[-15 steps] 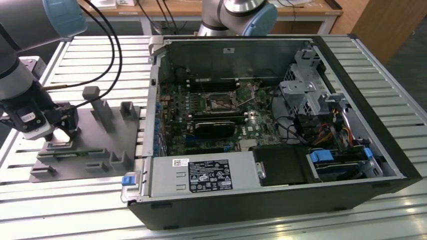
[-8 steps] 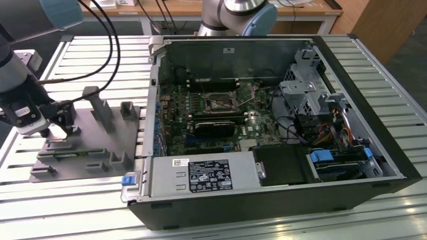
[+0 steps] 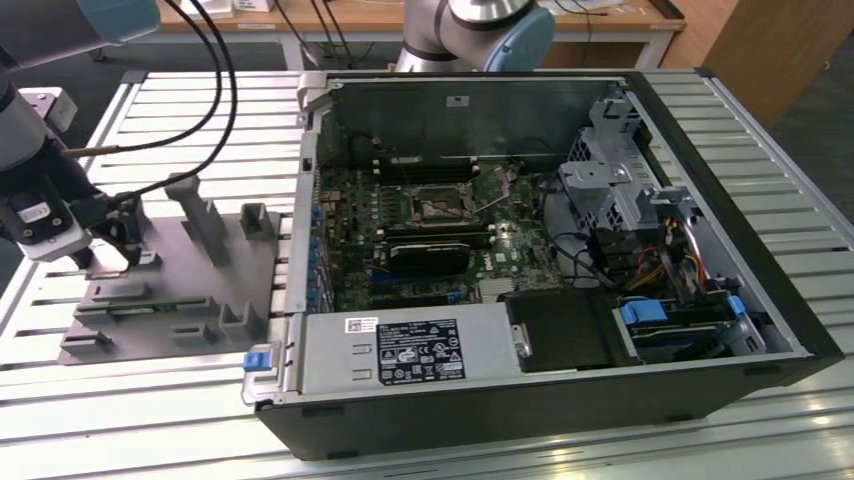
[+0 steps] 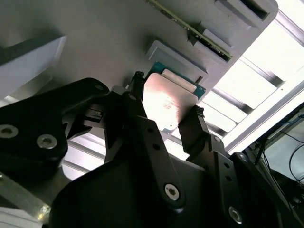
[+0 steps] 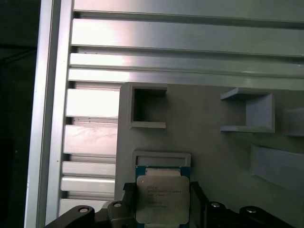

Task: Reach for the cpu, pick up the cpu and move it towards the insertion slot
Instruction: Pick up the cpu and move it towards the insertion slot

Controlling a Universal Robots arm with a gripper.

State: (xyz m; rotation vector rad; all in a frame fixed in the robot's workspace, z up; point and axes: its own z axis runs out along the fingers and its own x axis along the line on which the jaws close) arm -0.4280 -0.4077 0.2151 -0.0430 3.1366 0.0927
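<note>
The cpu (image 5: pixel 159 198) is a silvery square chip with a green edge, lying at the rim of the grey plastic tray (image 5: pixel 213 147). In both wrist views my gripper (image 5: pixel 160 190) has one black finger against each of two opposite sides of the cpu (image 4: pixel 168 102), shut on it. The exterior view shows the gripper (image 3: pixel 114 262) low over the tray (image 3: pixel 160 305), at that view's left. The insertion slot (image 3: pixel 438 205), a square socket with a metal frame, sits on the motherboard inside the open computer case (image 3: pixel 747 200), well off to the exterior view's right of the gripper.
Upright pegs (image 3: pixel 200 215) and box-shaped holders (image 5: pixel 249 111) rise from the tray around the gripper. The table (image 3: pixel 200 110) is slatted aluminium. The case wall (image 3: pixel 310 200) stands between the tray and the motherboard. A second robot arm (image 3: pixel 474 35) stands behind the case.
</note>
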